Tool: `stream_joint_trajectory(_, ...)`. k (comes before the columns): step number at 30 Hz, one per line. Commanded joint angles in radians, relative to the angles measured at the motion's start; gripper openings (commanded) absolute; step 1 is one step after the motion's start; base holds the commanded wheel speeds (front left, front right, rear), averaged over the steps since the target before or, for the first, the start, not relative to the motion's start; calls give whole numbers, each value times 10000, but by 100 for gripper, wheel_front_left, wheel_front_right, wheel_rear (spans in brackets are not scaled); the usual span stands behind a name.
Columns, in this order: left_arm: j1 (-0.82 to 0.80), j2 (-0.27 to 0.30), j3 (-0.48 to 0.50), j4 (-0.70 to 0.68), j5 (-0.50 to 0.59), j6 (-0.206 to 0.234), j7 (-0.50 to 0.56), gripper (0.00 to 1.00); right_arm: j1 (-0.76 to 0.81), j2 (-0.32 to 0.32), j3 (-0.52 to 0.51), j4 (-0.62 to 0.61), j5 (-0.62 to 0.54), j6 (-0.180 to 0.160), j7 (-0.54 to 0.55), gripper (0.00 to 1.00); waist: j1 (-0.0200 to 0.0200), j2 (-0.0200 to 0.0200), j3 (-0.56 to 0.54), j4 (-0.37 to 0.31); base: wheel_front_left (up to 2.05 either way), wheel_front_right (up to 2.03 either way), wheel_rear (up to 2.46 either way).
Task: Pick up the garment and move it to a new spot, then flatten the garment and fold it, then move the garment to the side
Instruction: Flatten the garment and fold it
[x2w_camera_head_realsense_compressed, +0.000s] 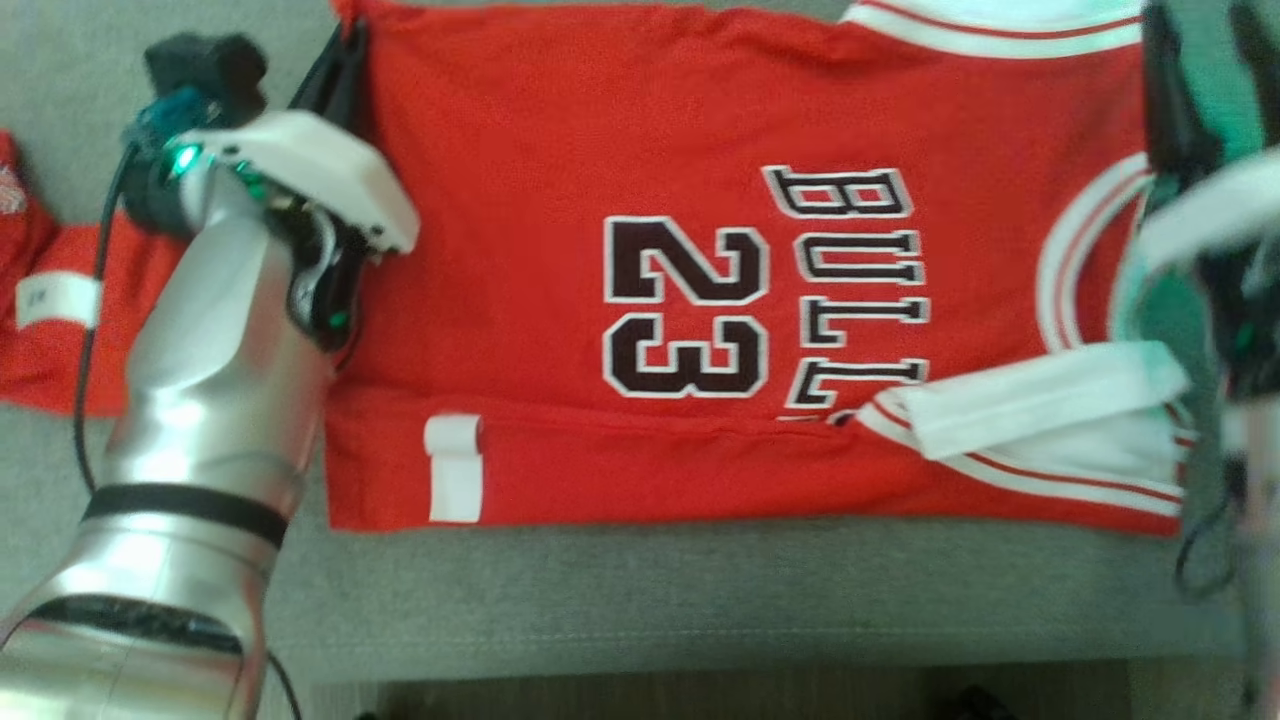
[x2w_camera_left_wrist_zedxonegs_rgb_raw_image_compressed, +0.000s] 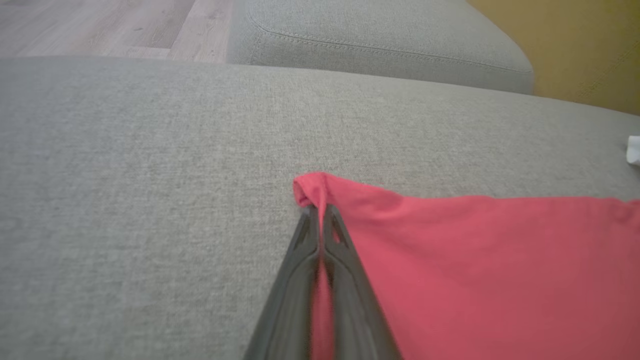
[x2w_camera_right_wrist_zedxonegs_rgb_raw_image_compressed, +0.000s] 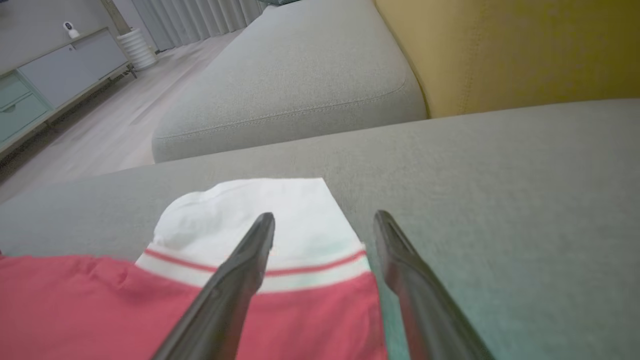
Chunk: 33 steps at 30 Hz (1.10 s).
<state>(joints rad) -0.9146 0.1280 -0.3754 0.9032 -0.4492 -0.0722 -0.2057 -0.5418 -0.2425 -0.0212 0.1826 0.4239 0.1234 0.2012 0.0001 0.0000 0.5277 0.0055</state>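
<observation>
The garment (x2w_camera_head_realsense_compressed: 620, 300) is a red jersey with white trim, "BULLS" and "23" on it, lying spread on the grey sofa seat (x2w_camera_head_realsense_compressed: 700, 590). Its near edge is folded over, with a white tag (x2w_camera_head_realsense_compressed: 455, 480) showing. My left gripper (x2w_camera_head_realsense_compressed: 350, 40) is at the jersey's far left corner. The left wrist view shows my left gripper (x2w_camera_left_wrist_zedxonegs_rgb_raw_image_compressed: 317, 210) shut on that bunched red corner (x2w_camera_left_wrist_zedxonegs_rgb_raw_image_compressed: 312, 187). My right gripper (x2w_camera_head_realsense_compressed: 1205, 30) is at the far right and stands open. In the right wrist view its left finger (x2w_camera_right_wrist_zedxonegs_rgb_raw_image_compressed: 240, 270) lies over the white-trimmed shoulder strap (x2w_camera_right_wrist_zedxonegs_rgb_raw_image_compressed: 220, 215) and its right finger over bare cushion.
Another red cloth (x2w_camera_head_realsense_compressed: 50, 300) lies on the seat to the left of my left arm. A second grey cushion (x2w_camera_right_wrist_zedxonegs_rgb_raw_image_compressed: 300, 90) and a yellow backrest (x2w_camera_right_wrist_zedxonegs_rgb_raw_image_compressed: 500, 50) lie beyond the jersey. Wooden floor (x2w_camera_left_wrist_zedxonegs_rgb_raw_image_compressed: 100, 25) and a low cabinet (x2w_camera_right_wrist_zedxonegs_rgb_raw_image_compressed: 50, 75) are farther off.
</observation>
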Motion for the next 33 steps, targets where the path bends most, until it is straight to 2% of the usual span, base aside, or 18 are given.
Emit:
stream_joint_trajectory(1, -336, 218, 170, -285, 66, -77, -136, 0, -492, -255, 256, -47, 101, 73, 128, 100, -1, 0, 401, 403, 0, 0, 0)
stream_joint_trajectory(6, -714, -146, -64, -397, 100, -159, -258, 0, -2504, -736, 769, 1582, 188, 73, 652, 100, -1, 0, 791, 878, 0, 0, 0)
stream_joint_trajectory(12, -991, -387, -272, -386, 70, -237, -381, 0, -4284, -989, 1544, 3666, 53, 73, 1549, 100, -1, 0, 1027, 1077, 0, 0, 0)
stream_joint_trajectory(17, -1032, -419, -294, -263, -3, -268, -450, 0, -4759, -1160, 2200, 4658, 171, 73, 2550, 100, -1, 0, 1004, 1051, 0, 0, 0)
stream_joint_trajectory(18, -1023, -408, -287, -235, -17, -271, -459, 0, -4762, -1183, 2309, 4750, 233, 73, 2737, 72, -1, 0, 985, 1037, 0, 0, 0)
stream_joint_trajectory(19, -1012, -398, -276, -207, -36, -273, -466, 0, -4763, -1197, 2392, 4805, 320, 73, 2875, 34, -1, 0, 966, 1024, 0, 0, 0)
stream_joint_trajectory(20, -1002, -382, -266, -181, -51, -276, -473, 0, -4765, -1216, 2460, 4826, 405, 73, 2933, 0, -1, 0, 940, 1007, 0, 0, 0)
stream_joint_trajectory(23, -968, -346, -239, -148, -73, -272, -490, 0, -4734, -1256, 2570, 4792, 547, 73, 2865, 0, -1, 0, 857, 978, 0, 0, 0)
stream_joint_trajectory(27, -807, -212, -149, -293, -61, -207, -530, 0, -4538, -1329, 2707, 4401, 804, 73, 2199, 0, -1, 0, 565, 915, 0, 0, 0)
stream_joint_trajectory(33, -176, 69, 54, -1117, -30, -105, -555, 0, -3742, -1573, 2720, 3148, 1171, 73, 1268, 0, -1, 0, -30, 812, 0, 0, 0)
